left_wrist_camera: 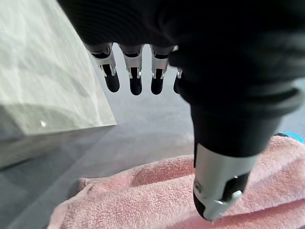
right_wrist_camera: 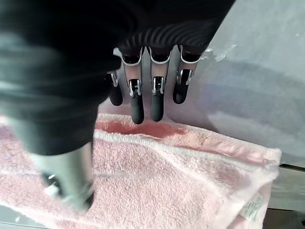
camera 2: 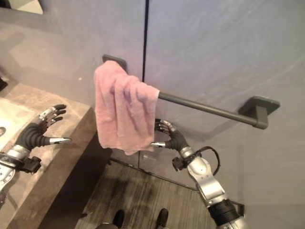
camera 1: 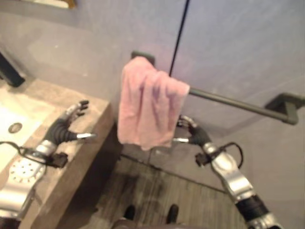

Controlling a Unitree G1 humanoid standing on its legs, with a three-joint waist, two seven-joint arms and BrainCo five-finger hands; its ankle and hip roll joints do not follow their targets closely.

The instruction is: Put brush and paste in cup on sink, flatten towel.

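1. A pink towel is draped in a bunched, crumpled fold over the left end of a dark rail that is fixed to the grey wall.
2. The towel is gathered narrow at the rail and hangs down with uneven folds; a small white label is seen at one lower corner in the right wrist view.
3. The right robot hand is held just beside the towel's lower right edge, with its fingers straight and spread and its thumb apart; nothing is grasped.
4. The left robot hand is raised over the stone worktop to the left of the towel, apart from it, released, with fingers extended and the thumb pointed toward the towel.
5. A sink basin with a round drain is sunk into the worktop at the far left.
6. A dark wood-patterned floor is seen below the towel.
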